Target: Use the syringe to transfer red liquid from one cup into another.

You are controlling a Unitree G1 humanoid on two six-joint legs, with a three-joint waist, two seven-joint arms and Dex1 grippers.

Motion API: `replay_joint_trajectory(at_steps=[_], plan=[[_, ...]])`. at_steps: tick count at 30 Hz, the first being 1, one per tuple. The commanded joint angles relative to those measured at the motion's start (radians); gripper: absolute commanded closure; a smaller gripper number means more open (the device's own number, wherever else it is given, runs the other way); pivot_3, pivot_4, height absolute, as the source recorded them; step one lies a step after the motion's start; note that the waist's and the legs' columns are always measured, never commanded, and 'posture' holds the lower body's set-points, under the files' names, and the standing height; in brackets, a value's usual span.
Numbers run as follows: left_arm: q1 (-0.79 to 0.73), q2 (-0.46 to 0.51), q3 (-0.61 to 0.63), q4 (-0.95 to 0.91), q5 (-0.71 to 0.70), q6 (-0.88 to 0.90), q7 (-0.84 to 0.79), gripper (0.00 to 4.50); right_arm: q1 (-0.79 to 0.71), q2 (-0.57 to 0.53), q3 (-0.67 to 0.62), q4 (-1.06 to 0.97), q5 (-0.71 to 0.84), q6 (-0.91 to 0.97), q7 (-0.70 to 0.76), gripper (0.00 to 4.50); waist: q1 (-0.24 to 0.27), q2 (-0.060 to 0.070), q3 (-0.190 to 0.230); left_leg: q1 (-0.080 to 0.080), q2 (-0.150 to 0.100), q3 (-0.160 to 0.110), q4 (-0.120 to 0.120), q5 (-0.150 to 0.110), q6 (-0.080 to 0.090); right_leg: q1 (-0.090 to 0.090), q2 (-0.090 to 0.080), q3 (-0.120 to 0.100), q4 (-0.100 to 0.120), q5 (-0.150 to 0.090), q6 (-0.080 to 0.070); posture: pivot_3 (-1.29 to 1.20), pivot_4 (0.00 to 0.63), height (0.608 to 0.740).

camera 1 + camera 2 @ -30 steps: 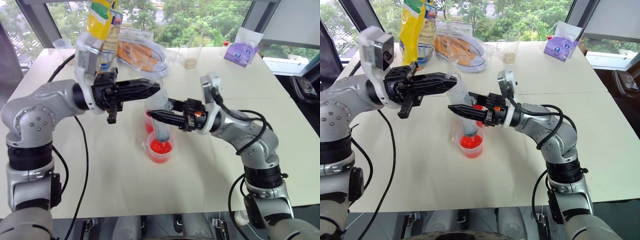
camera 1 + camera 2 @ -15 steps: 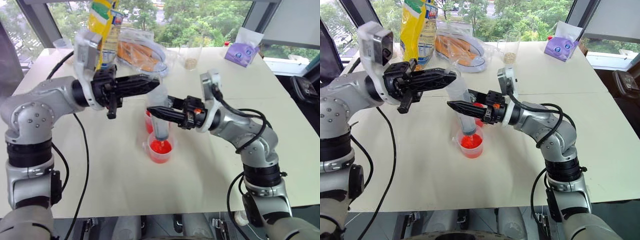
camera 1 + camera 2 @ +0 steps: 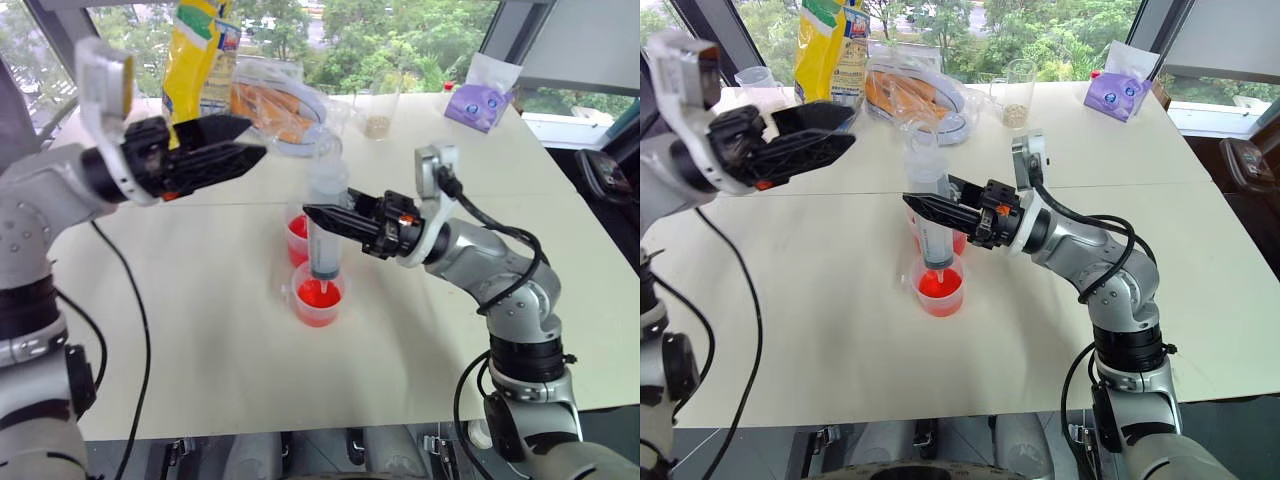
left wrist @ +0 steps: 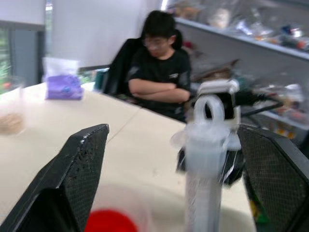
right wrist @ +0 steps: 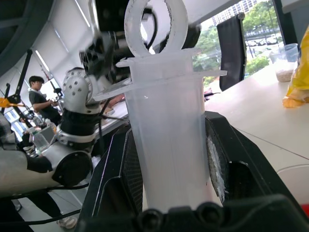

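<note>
The syringe (image 3: pixel 326 225) stands upright with its plunger pushed in and its tip just above the red liquid (image 3: pixel 319 294) in the shorter, tabbed cup (image 3: pixel 318 312). My right gripper (image 3: pixel 320 215) is shut on the syringe barrel (image 5: pixel 166 121), reaching in from the right. The taller red cup (image 3: pixel 296 240) stands just behind, partly hidden by the syringe. My left gripper (image 3: pixel 255 138) is open, up and to the left of the syringe top, touching nothing. In the left wrist view the syringe (image 4: pixel 205 159) rises between the spread fingers (image 4: pixel 77 169).
At the table's far side stand a yellow bag (image 3: pixel 205 50), a clear bag with orange contents (image 3: pixel 275 100), a clear cup with grains (image 3: pixel 378 115) and a purple pouch (image 3: pixel 483 100). A small clear cup (image 3: pixel 758 85) stands far left. A person (image 4: pixel 161 67) sits beyond the table.
My left gripper has opened and drawn back to the left, away from the syringe's top. The right gripper keeps the syringe over the shorter cup.
</note>
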Motion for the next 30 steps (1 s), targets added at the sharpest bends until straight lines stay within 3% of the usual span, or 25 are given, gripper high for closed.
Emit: replay_joint_trajectory(at_steps=[1, 8, 16, 24, 30], plan=[[0.054, 0.025, 0.044, -0.080, -0.004, -0.019, 0.000, 0.07, -0.058, 0.001, -0.047, -0.013, 0.048, 0.011, -0.035, 3.09, 0.003, 0.000, 0.000, 0.000, 0.000, 0.000, 0.000, 0.000, 0.000, 0.000, 0.000, 0.000, 0.000, 0.000, 0.000, 0.00, 0.150, 0.740], [0.181, -0.020, 0.057, -0.163, 0.030, -0.083, 0.067, 0.07, -0.263, -0.048, -0.219, 0.206, 0.191, 0.149, -0.224, 3.09, 0.003, 0.000, 0.000, 0.000, -0.001, 0.000, 0.000, 0.000, 0.000, 0.000, -0.002, 0.000, -0.001, 0.000, 0.000, 0.00, 0.150, 0.740], [0.358, -0.070, 0.053, -0.324, 0.024, -0.120, 0.144, 0.07, -0.453, -0.321, -0.133, 0.654, 0.003, 0.558, -0.331, 3.09, 0.003, 0.000, 0.000, -0.001, -0.001, 0.001, -0.001, -0.001, 0.001, 0.000, -0.005, 0.001, -0.003, -0.002, -0.005, 0.00, 0.150, 0.740], [0.426, -0.094, 0.061, -0.379, -0.017, -0.136, 0.207, 0.07, -0.425, -0.341, -0.050, 0.841, -0.190, 0.685, -0.337, 3.09, 0.001, 0.000, 0.000, -0.001, -0.001, 0.002, -0.001, -0.001, 0.001, -0.001, -0.002, 0.001, -0.003, -0.001, -0.003, 0.00, 0.150, 0.740], [0.460, -0.081, 0.057, -0.401, -0.019, -0.142, 0.224, 0.07, -0.376, -0.316, -0.034, 0.845, -0.286, 0.692, -0.333, 3.09, 0.002, 0.000, 0.000, -0.002, -0.001, 0.002, -0.001, -0.001, 0.001, -0.001, -0.002, 0.001, -0.003, 0.000, -0.001, 0.00, 0.150, 0.740]])
